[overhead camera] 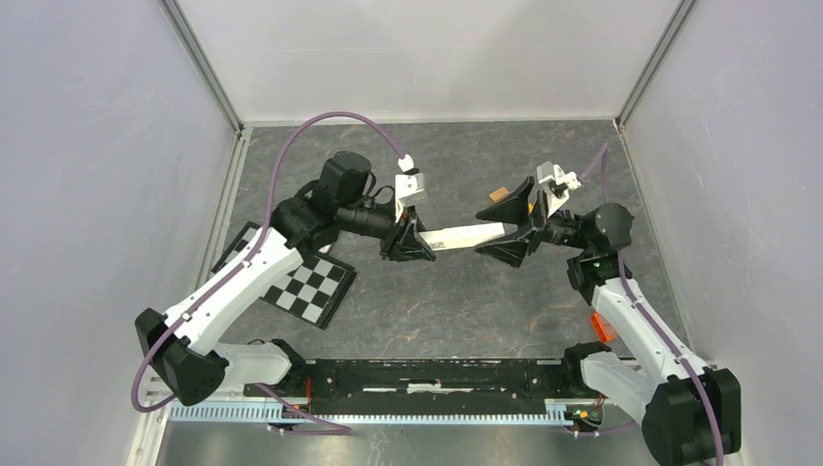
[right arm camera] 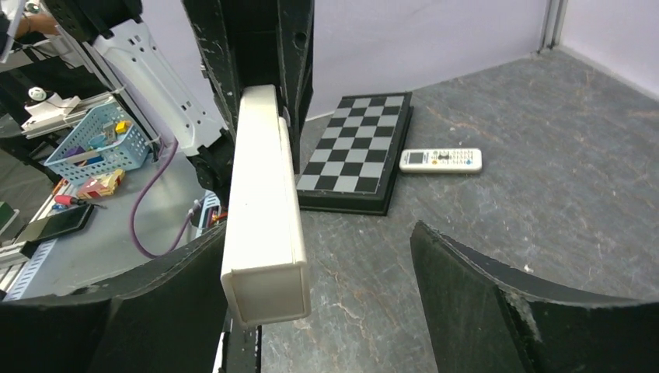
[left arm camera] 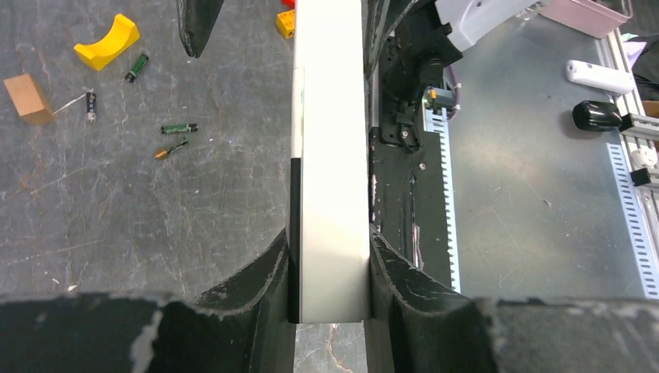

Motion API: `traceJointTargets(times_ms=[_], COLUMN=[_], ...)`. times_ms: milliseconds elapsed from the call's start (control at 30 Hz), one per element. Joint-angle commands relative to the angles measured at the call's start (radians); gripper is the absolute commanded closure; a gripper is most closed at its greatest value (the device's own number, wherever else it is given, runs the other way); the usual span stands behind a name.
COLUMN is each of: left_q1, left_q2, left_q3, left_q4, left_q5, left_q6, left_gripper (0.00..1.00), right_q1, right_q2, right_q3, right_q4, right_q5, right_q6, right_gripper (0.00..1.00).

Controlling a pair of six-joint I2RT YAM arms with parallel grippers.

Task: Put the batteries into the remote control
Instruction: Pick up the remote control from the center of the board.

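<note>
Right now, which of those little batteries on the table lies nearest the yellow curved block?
The slanted dark battery lying just beside the yellow curved block. The other three, the level green battery, the orange-tipped battery and the dark one near the wooden block, lie farther off.

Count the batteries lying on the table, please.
4, in the left wrist view: upper battery beside the yellow piece, middle battery, orange-tipped battery just below, and a dark battery beside the wooden block. The white bar may hide more.

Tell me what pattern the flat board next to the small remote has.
Black-and-white checks, like a chessboard. It shows best in the right wrist view.
</note>
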Motion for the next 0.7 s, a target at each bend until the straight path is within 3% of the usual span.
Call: traceJointTargets(times_ms=[0,167,333,433,500,600,667], left_q1=[0.005,0.004,0.004,0.004,0.005,0.004,0.004], left_q2=[-0.031,-0.028,-0.036,-0.043,-0.052,-0.07,-0.078], left_q3=[0.04,0.049,0.051,0.049,0.049,0.04,0.034], left_q4=[0.012,0.013,0.055,0.073,0.073,0.085,0.093], left_q5=[0.089,0.103,0.109,0.108,0.107,0.105,0.103], left_q6=[0.051,0.043,0.005,-0.011,-0.013,-0.017,-0.023], left_gripper=[0.98,0.98,0.98,0.98,0.98,0.98,0.98], right_q1=[0.015,0.05,0.066,0.066,0.066,0.065,0.067], right_q2=[-0.021,0.037,0.104,0.126,0.127,0.107,0.084], right_q3=[-0.008,-0.03,-0.034,-0.038,-0.041,-0.042,-0.029], right_q4=[0.269,0.668,0.925,0.941,0.903,0.723,0.568], right_q5=[-0.019,-0.025,-0.019,-0.017,-0.013,0.011,0.029], right_q6=[0.187,0.508,0.736,0.757,0.727,0.595,0.489], right_gripper=[0.16,0.22,0.4,0.39,0.28,0.19,0.24])
